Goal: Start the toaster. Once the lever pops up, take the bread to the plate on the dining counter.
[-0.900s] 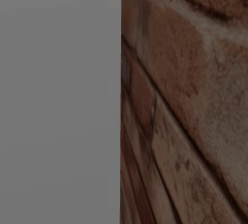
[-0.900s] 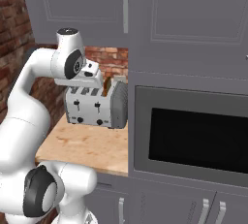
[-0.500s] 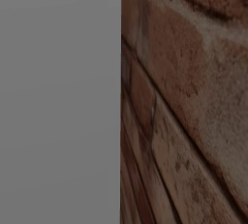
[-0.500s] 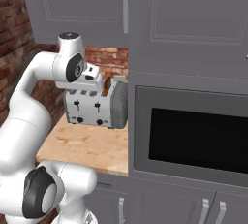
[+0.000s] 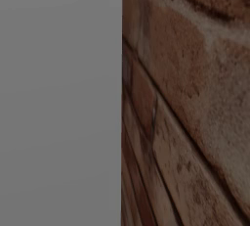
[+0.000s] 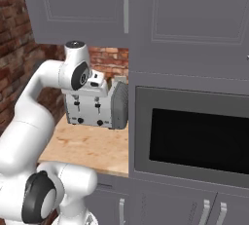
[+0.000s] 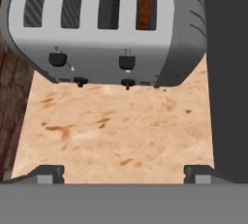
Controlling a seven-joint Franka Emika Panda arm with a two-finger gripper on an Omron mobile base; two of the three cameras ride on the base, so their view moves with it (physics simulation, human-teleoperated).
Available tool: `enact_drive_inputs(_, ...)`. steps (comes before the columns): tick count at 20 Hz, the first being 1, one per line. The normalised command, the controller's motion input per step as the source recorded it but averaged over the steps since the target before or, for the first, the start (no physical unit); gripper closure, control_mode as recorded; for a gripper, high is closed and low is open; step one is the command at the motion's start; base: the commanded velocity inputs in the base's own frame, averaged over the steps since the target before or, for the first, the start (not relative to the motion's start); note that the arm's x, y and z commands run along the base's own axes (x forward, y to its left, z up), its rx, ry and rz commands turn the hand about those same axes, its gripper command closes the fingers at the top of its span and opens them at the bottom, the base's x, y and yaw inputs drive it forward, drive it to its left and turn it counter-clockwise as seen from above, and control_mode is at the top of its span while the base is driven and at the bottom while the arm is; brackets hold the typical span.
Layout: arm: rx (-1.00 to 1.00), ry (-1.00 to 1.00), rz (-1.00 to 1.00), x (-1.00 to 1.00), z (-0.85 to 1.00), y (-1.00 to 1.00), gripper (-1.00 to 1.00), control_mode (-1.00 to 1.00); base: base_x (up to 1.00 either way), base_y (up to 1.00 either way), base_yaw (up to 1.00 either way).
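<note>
Tan-brown slice of bread sits in the grey metal four-slot toaster's right slot, straight ahead of the claw, whose fingers stand wide apart, empty, backed off above the wooden counter.

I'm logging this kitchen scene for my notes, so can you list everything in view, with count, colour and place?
toaster: one, silver-grey with four slots, at the back of the counter beside the oven column
bread: one, tan-brown, down in the toaster's rightmost slot in the hand view
toaster levers: two, dark, on the toaster's front face
counter: one, light mottled wood top, under the toaster
brick wall: one, red-brown, left of the counter and behind it
upper cabinets: grey, above the counter
built-in oven: one, grey with a dark window, right of the toaster
gripper: one, dark tips, open, empty, above the counter in front of the toaster
</note>
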Motion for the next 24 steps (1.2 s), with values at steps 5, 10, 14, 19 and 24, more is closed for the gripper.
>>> enact_drive_inputs(5,0.0,0.0,0.0,0.18,-0.21,-0.18,-1.0,-1.0,0.0,0.0,0.0)
enact_drive_inputs(10,0.0,0.0,0.0,0.22,-0.28,0.0,-1.0,-1.0,0.0,0.0,0.0)
enact_drive_inputs(14,0.0,0.0,0.0,0.12,-0.18,-0.01,-1.0,-1.0,0.0,0.0,0.0)
enact_drive_inputs(19,0.0,-0.04,0.0,0.05,-0.17,0.0,-1.0,-1.0,0.0,0.0,0.0)
enact_drive_inputs(24,0.0,-0.02,0.0,0.16,-0.11,0.0,-1.0,-1.0,0.0,0.0,0.0)
